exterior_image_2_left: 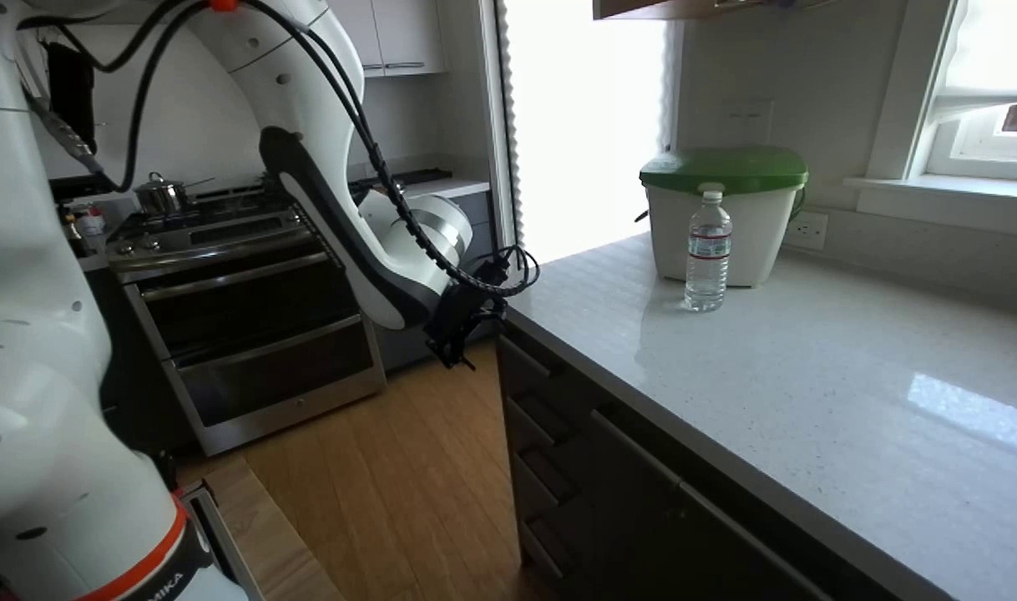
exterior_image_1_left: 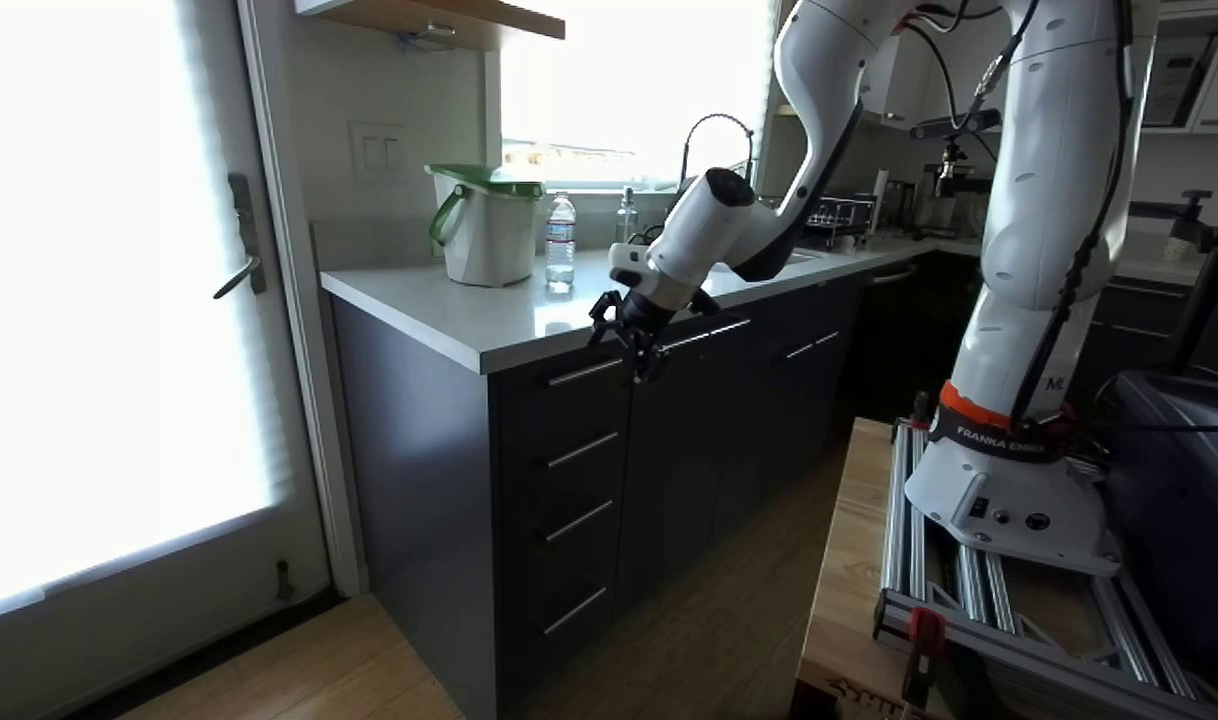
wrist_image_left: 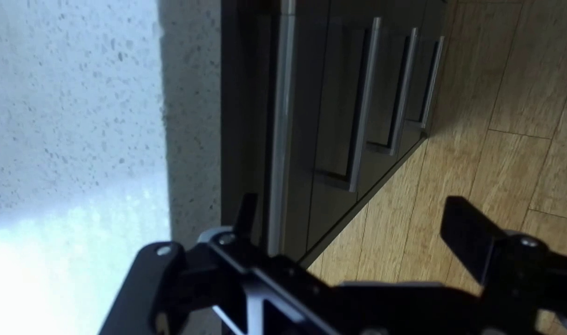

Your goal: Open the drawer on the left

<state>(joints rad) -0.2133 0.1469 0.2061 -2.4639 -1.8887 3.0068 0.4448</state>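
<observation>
I have the black two-fingered hand [wrist_image_left: 351, 214] spread wide and empty, apparently angled so it can straddle, above and below, the slim silver bar handle [wrist_image_left: 282, 130] on the closed charcoal top drawer [exterior_image_1_left: 559, 405], just left of mid-frame in an exterior view, my likely target.

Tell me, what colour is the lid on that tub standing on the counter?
The lid is green; it shows best in an exterior view.
</observation>
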